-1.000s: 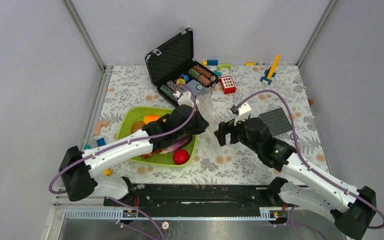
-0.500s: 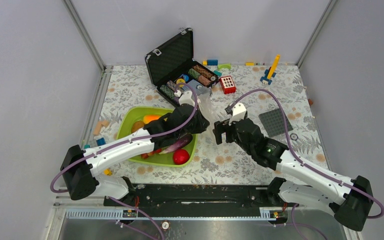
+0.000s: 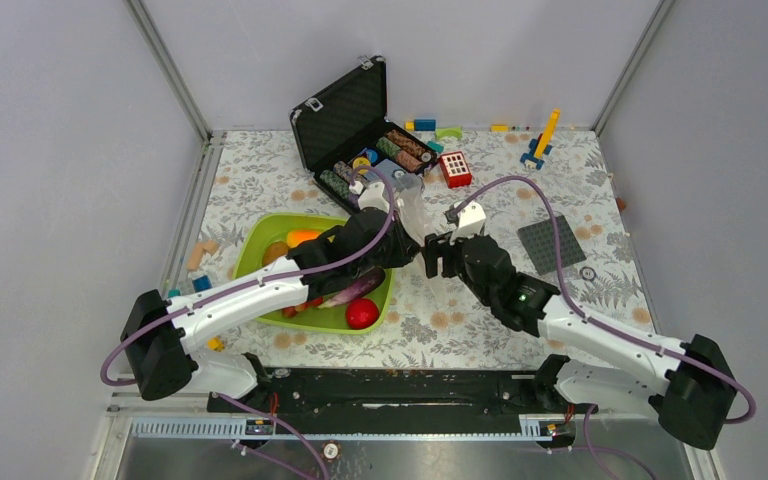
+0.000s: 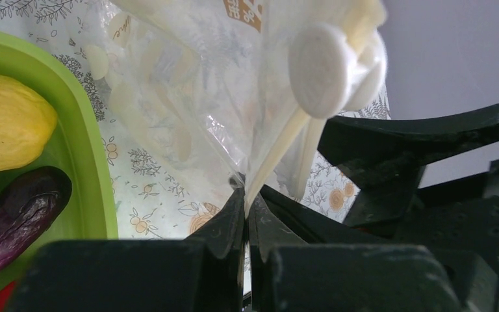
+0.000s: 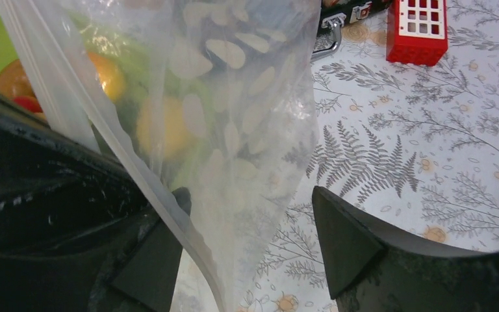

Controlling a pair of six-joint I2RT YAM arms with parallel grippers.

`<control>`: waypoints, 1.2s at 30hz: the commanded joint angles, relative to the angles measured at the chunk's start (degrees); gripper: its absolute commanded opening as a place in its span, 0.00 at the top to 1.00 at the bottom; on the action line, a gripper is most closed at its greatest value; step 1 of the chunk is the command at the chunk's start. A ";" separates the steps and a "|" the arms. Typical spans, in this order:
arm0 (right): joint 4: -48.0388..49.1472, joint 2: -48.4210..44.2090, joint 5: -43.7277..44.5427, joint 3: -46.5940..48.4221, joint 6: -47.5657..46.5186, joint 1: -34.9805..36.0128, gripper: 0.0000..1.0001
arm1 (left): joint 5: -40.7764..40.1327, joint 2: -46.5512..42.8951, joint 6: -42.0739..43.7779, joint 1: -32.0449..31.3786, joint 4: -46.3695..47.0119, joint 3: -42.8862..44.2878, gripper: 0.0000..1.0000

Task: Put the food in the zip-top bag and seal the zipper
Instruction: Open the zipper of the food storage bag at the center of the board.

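Lying left of centre by the surface's near edge, the tray holds the apple, the eggplant and a yellow fruit. Just past its right rim, the left pincer, jaws together, clamps the bag by its zipper and holds it up. The right pincer stands with jaws apart, the bag's edge between them. A black case lies open by the far edge.

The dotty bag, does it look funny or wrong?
A bit: the zip-top bag isn't lying flat. The left gripper pinches its edge, so it sticks up crumpled beside the green tray.
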 commanded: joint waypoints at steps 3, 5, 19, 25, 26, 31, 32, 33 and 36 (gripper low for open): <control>9.12 3.48 2.48 1.17 0.39 0.56 0.39 | 0.48 -3.07 -1.68 -0.02 0.66 0.16 1.00; 9.00 3.51 2.51 0.91 0.81 0.65 0.50 | -0.13 -3.60 -1.68 -0.04 0.35 -0.27 1.00; -17.76 0.60 23.28 11.19 -3.07 -1.09 1.00 | -1.63 -6.83 2.50 4.15 -6.39 -2.90 1.00; -33.00 0.36 17.87 18.77 -3.77 -8.84 1.00 | -2.63 -4.37 9.05 8.65 -8.94 -2.77 1.00; -35.39 0.50 17.15 19.60 -4.06 -9.47 1.00 | -2.69 -3.37 10.25 9.97 -9.86 -2.27 1.00; -47.13 0.38 14.67 23.35 -1.54 -9.99 1.00 | 2.35 3.25 14.29 14.28 -10.26 0.24 1.00; -48.93 -0.04 13.61 23.87 -0.49 -10.00 1.00 | 2.93 4.89 15.02 14.30 -9.75 1.46 1.00; -51.18 -0.48 12.45 24.45 0.63 -9.99 1.00 | 3.93 6.60 15.38 14.31 -9.72 2.60 1.00; -57.12 -1.77 5.84 26.46 3.06 -10.03 1.00 | 9.68 10.88 16.46 14.06 -7.61 5.77 1.00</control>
